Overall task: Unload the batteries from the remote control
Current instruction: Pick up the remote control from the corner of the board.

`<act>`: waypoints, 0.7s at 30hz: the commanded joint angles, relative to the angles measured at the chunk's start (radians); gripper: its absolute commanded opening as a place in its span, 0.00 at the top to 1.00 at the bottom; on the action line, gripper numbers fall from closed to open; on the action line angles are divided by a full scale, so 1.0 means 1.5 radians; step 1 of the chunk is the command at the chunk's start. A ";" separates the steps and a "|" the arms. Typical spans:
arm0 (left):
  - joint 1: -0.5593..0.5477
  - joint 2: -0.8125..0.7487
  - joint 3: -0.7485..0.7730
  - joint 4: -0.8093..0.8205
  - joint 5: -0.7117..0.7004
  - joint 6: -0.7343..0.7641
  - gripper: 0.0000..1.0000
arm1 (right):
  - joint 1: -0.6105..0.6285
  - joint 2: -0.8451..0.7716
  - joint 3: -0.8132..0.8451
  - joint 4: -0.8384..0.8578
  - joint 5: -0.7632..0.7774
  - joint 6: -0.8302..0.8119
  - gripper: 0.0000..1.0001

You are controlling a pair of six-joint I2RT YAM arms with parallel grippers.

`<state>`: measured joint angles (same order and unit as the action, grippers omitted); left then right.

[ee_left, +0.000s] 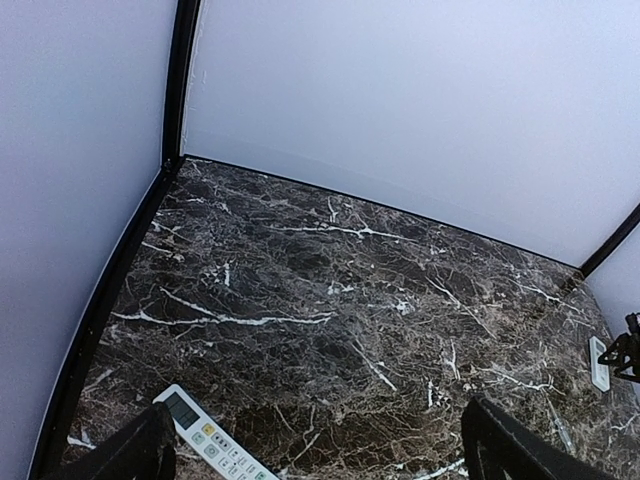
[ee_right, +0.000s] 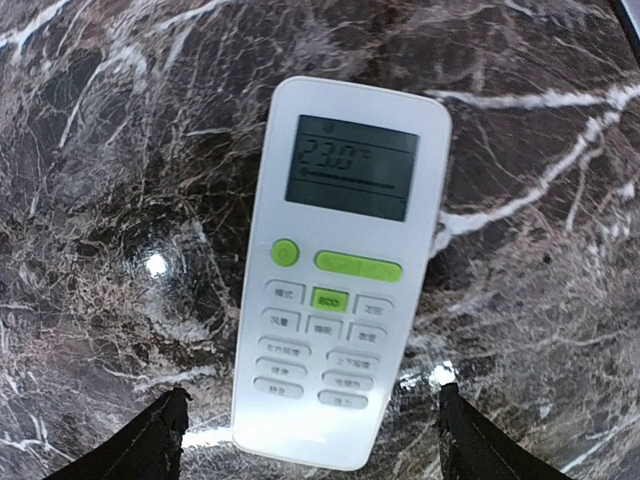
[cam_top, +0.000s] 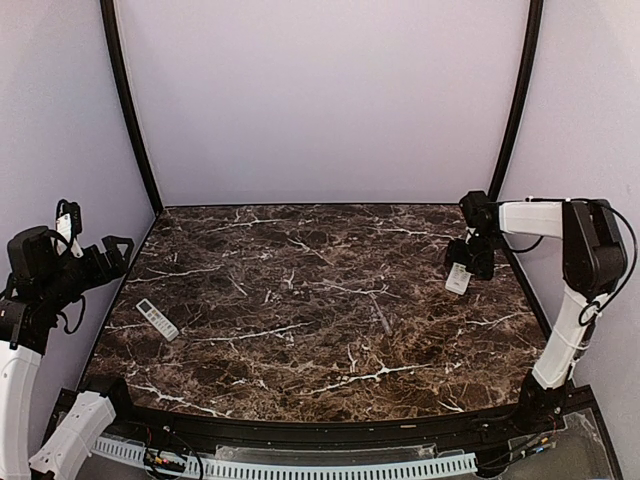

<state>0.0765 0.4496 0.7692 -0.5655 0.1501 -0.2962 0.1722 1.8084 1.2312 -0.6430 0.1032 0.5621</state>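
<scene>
Two white remote controls lie face up on the marble table. One remote [ee_right: 340, 270], with a lit display and green buttons, lies at the right side of the table [cam_top: 458, 278]. My right gripper [ee_right: 311, 392] hangs just over its lower end, open, a finger on either side and clear of its edges. The other remote [cam_top: 157, 319] lies near the left edge, and its display end [ee_left: 205, 440] shows below my open left gripper [ee_left: 320, 408], which holds nothing and hovers above the left edge [cam_top: 112, 252]. No batteries are in view.
The dark marble table [cam_top: 320, 300] is closed in by pale walls with black corner posts [cam_top: 130, 110] at the back. My right arm [cam_top: 585, 250] stands along the right edge. A perforated white strip [cam_top: 330, 467] runs along the front.
</scene>
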 commanded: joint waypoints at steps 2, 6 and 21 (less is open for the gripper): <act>0.001 0.003 -0.007 0.009 0.007 -0.002 0.01 | 0.021 0.042 0.041 0.001 0.007 0.012 0.19; 0.001 0.003 -0.007 0.008 0.007 -0.003 0.01 | 0.022 0.052 0.036 -0.006 0.034 0.026 0.20; 0.001 0.003 -0.007 0.006 -0.001 -0.004 0.01 | 0.022 0.064 -0.001 0.007 0.057 0.045 0.24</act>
<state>0.0765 0.4503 0.7692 -0.5625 0.1497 -0.2970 0.2031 1.8854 1.2488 -0.6510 0.1841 0.6094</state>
